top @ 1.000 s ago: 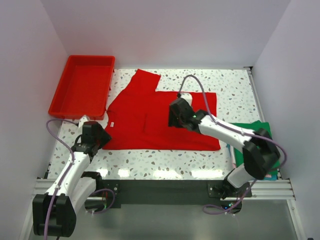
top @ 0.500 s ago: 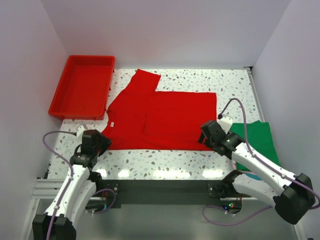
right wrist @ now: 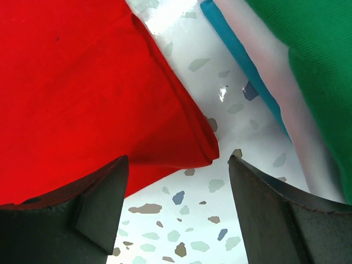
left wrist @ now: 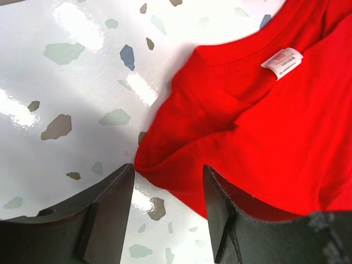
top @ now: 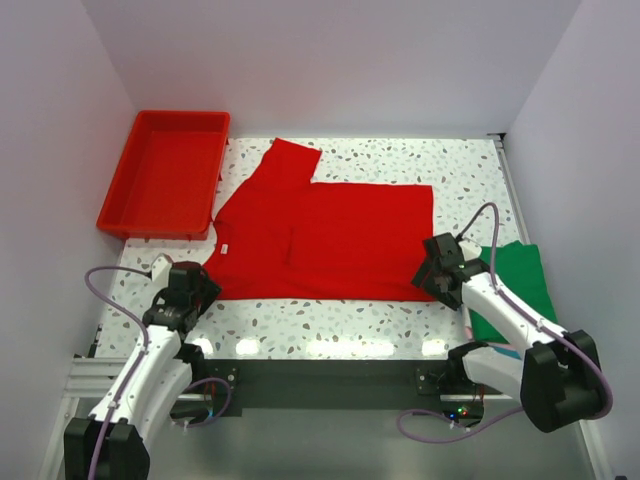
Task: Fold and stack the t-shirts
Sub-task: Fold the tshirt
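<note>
**Desk:** How are your hands?

**Me:** My left hand (left wrist: 168,181) is spread. Its fingers (left wrist: 107,214) sit either side of the near corner at the collar end of the red t-shirt (left wrist: 264,137), with nothing pinched. The white neck label (left wrist: 281,61) lies just beyond that corner. My right hand (right wrist: 177,165) is spread too, straddling the near corner at the hem end, where the cloth looks doubled over.

**Desk:** And the shirt as a whole?

**Me:** It lies flat on the worktop (top: 450,165), collar to my left and hem to my right. One sleeve pokes out on the far side towards the red tray (top: 170,175). The finished pile is just beside my right hand: a green t-shirt (right wrist: 313,55) on top, with a teal t-shirt (right wrist: 245,66) edge and a pale layer (right wrist: 272,82) showing under it.

**Desk:** Which step is this?

**Me:** I'd say it's the start of a lengthwise fold, with both hands lined up on the near edge and no grasp made yet.

**Desk:** What does the next move need?

**Me:** I should lower both hands and close them on the corners, catching every layer at the hem. Then I lift them together and carry the near edge over to the far edge, keeping the cloth taut between them. I can't tell whether the fingertips touch the worktop, so I'd go down gently.
</note>
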`<state>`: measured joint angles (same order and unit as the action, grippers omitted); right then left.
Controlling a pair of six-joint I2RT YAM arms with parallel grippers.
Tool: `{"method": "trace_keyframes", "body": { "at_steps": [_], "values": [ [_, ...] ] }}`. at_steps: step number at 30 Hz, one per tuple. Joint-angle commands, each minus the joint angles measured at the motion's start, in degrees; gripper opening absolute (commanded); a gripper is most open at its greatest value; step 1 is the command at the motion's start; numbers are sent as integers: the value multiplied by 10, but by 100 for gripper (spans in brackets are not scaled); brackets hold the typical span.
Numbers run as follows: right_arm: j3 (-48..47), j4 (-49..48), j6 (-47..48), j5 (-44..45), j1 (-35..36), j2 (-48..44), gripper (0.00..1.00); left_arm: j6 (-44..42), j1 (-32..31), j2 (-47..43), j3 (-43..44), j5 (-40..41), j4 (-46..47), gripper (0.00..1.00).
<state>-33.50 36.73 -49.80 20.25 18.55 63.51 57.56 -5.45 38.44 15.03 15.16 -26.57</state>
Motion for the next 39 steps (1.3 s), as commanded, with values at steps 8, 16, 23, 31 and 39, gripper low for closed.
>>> {"method": "trace_keyframes", "body": {
  "at_steps": [8,16,23,31,39],
  "values": [
    [5,-57,10,-48,-38,37,73,-4,-4,58,-18,32,60,48],
    [14,-71,10,-48,-50,38,52,-18,-4,85,-11,29,80,10],
    [-2,-72,40,-94,-59,51,6,-12,-4,49,28,35,31,0],
    [-14,9,58,-134,-69,-50,2,32,-4,-26,62,40,-68,0],
    [-27,100,59,-140,-73,-138,4,63,-4,-100,107,26,-142,0]
  ]
}}
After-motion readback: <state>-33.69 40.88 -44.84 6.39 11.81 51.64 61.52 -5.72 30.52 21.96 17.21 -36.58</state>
